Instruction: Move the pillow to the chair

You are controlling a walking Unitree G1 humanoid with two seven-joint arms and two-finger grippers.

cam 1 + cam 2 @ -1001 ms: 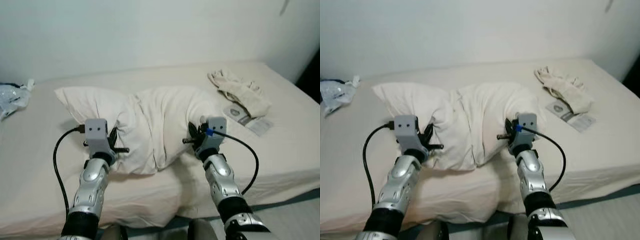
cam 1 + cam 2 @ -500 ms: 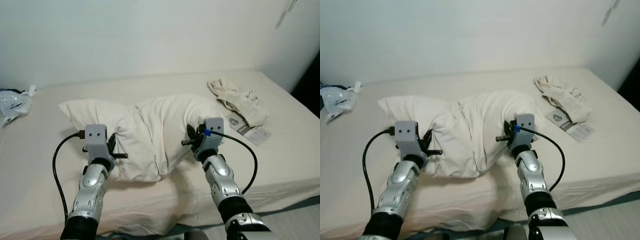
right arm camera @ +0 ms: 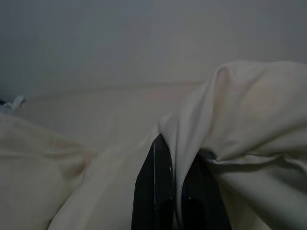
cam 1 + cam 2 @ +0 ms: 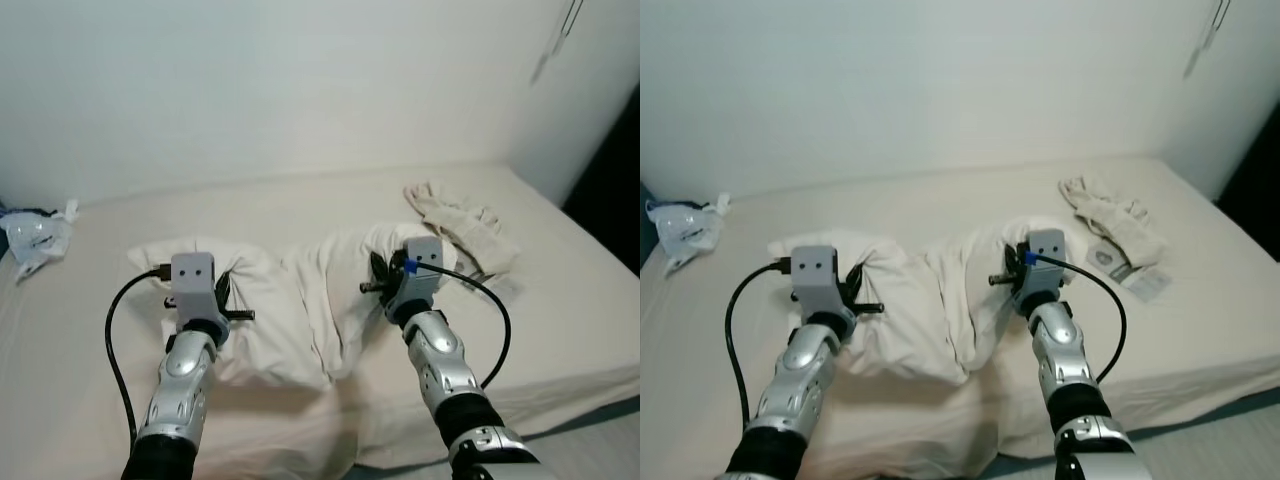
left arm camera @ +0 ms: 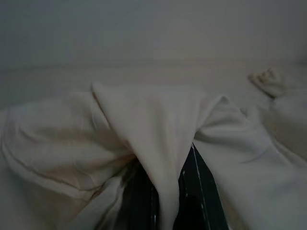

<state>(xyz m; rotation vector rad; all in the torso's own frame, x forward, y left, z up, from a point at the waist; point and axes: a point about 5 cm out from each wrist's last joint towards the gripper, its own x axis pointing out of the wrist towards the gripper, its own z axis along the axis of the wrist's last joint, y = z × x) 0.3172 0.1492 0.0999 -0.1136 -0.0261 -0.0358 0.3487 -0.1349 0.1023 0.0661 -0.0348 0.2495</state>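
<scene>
a cream bed [image 4: 560,330] against a plain pale wall is faced, with a crumpled plastic bag [image 4: 35,238] at its far left and a bundle of light cloth [image 4: 455,222] on its right side. the pillow [image 4: 290,310] is held at the bed's near edge, sagging in the middle between the two arms. the left gripper [image 5: 163,201] is clenched on a fold of the pillow's left end, and the right gripper [image 3: 175,191] is pinched on a fold of the right end — fabric is seen squeezed between the fingers in both wrist views. only thin folds of the cover are grasped, so a slip could be caused by the filling's weight when the pillow is carried. the hanging middle could also be dragged across the bed — the chair is not yet in sight.
</scene>
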